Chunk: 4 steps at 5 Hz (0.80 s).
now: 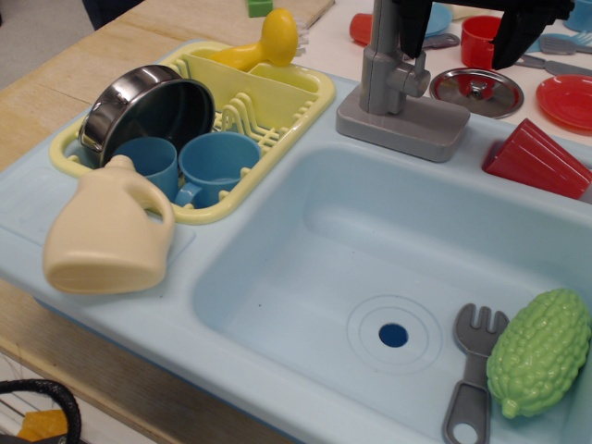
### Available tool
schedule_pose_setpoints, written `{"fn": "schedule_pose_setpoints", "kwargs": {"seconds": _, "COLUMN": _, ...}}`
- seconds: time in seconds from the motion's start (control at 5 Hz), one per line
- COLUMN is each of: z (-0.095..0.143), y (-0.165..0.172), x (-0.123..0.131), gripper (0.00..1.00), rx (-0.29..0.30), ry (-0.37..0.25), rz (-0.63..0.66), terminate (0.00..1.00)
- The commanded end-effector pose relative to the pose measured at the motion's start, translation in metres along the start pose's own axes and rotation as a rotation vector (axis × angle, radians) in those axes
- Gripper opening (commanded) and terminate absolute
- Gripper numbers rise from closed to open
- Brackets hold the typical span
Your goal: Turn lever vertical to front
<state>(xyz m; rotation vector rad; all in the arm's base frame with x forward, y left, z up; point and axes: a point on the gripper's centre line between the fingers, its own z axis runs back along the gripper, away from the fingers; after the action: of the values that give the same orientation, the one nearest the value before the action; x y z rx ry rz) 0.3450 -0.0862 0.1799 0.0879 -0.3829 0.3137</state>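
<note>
The grey lever stands upright on its grey rectangular base at the back rim of the light blue sink. Its short side stub points right. Its top runs out of the frame. My black gripper hangs at the top edge, above and just right of the lever. Its jaws are spread wide and hold nothing. The left finger is close beside the lever's upper part; I cannot tell whether it touches. The right finger is well apart from it.
A yellow dish rack holds a steel pot and two blue cups. A cream jug lies at front left. A grey fork and a green gourd lie in the sink. A red cup, steel lid and red plate are right.
</note>
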Motion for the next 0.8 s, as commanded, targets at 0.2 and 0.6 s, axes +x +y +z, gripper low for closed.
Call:
{"fn": "schedule_pose_setpoints", "kwargs": {"seconds": 0.2, "z": -0.005, "y": 0.018, "x": -0.003, "gripper": 1.0, "rx": -0.038, "ry": 0.016, "rz": 0.088, "terminate": 0.0}}
{"fn": "schedule_pose_setpoints", "kwargs": {"seconds": 0.6, "z": -0.011, "y": 0.017, "x": -0.005, "gripper": 0.0, "rx": -0.056, "ry": 0.014, "rz": 0.105, "terminate": 0.0}}
